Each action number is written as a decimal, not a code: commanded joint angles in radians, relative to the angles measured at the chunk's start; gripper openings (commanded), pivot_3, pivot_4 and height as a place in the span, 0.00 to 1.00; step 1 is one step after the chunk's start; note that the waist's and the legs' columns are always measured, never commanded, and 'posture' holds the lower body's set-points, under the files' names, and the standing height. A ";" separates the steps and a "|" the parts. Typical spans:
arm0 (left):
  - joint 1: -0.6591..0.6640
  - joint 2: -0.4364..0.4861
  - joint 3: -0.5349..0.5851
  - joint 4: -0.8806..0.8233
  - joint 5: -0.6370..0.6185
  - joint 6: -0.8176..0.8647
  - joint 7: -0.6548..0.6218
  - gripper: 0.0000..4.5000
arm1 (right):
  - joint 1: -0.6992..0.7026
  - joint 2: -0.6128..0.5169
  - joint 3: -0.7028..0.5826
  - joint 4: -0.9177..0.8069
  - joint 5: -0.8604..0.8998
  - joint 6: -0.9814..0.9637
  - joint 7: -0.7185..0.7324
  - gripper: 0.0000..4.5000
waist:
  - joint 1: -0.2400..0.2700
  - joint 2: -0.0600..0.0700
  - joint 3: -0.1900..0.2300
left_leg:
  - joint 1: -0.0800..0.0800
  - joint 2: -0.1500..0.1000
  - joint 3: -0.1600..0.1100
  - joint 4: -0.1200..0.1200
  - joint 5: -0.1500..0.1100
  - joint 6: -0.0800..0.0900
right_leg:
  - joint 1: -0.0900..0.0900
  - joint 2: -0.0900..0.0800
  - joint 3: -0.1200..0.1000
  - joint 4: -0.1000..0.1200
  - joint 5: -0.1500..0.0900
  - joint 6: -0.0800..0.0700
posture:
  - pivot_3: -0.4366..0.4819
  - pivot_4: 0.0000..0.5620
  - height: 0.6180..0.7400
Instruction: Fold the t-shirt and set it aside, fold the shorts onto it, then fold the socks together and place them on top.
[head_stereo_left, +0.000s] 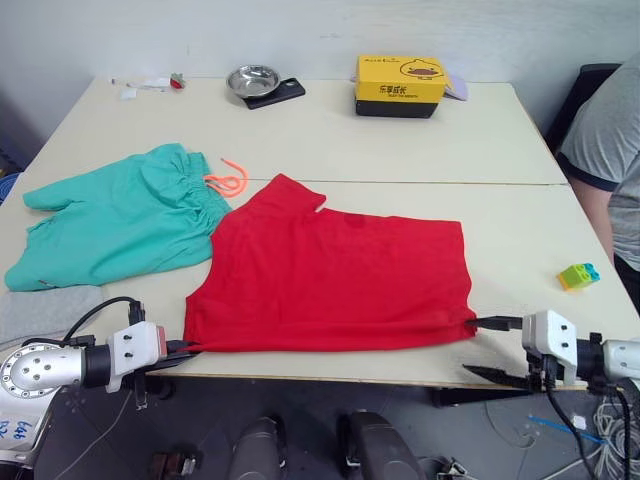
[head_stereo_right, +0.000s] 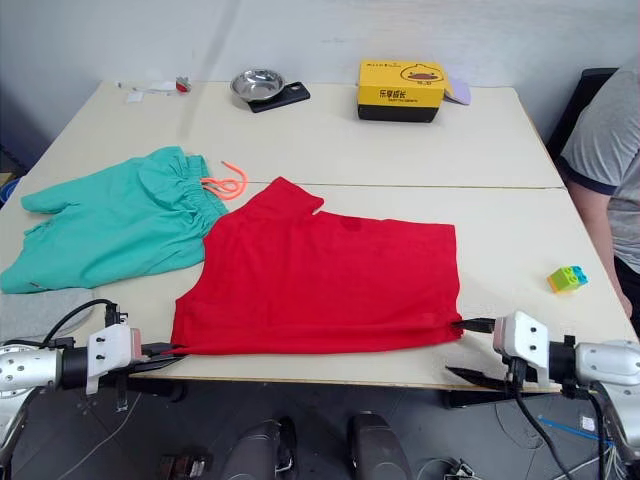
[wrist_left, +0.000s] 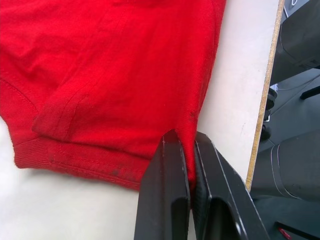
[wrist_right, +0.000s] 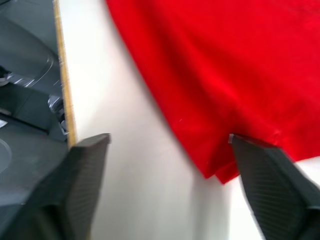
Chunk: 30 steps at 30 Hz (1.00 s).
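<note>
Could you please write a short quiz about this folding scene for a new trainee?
1. True or false: the left claw is shut on the near edge of the t-shirt.
2. How is the right claw? A) shut on the shorts B) open at the t-shirt's near corner C) holding the yellow box
3. Which garment lies on the robot's left of the t-shirt, with an orange drawstring?

Key: 1 true; 2 B; 3 the shorts.

A yellow box (head_stereo_left: 400, 85), steel bowl (head_stereo_left: 252, 79) and toy bricks (head_stereo_left: 578, 275) sit on the table (head_stereo_left: 420, 140).
</note>
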 joint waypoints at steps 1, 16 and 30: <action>0.023 0.002 -0.007 0.008 0.012 0.017 -0.005 0.00 | 0.000 -0.003 -0.008 -0.027 -0.026 -0.037 -0.012 0.97 | -0.001 0.000 0.000 | 0.000 0.000 0.000 0.000 0.000 0.000 | 0.000 0.000 0.000 0.000 0.000 0.000 | 0.48 0.27 1.00; 0.025 -0.004 -0.012 -0.007 0.012 0.034 0.011 0.00 | -0.102 0.014 0.091 0.092 -0.128 -0.056 -0.046 0.93 | -0.001 -0.001 -0.001 | 0.001 0.000 0.000 0.000 0.000 0.000 | 0.001 0.000 0.000 0.000 0.000 0.000 | 0.48 0.27 1.00; 0.027 -0.012 -0.020 -0.019 0.014 0.043 0.027 0.00 | -0.191 0.009 0.179 0.227 -0.309 -0.104 -0.165 0.01 | -0.003 -0.020 -0.013 | 0.002 0.000 0.000 0.002 -0.001 -0.001 | 0.004 -0.003 0.000 -0.002 -0.005 -0.015 | 0.48 0.27 1.00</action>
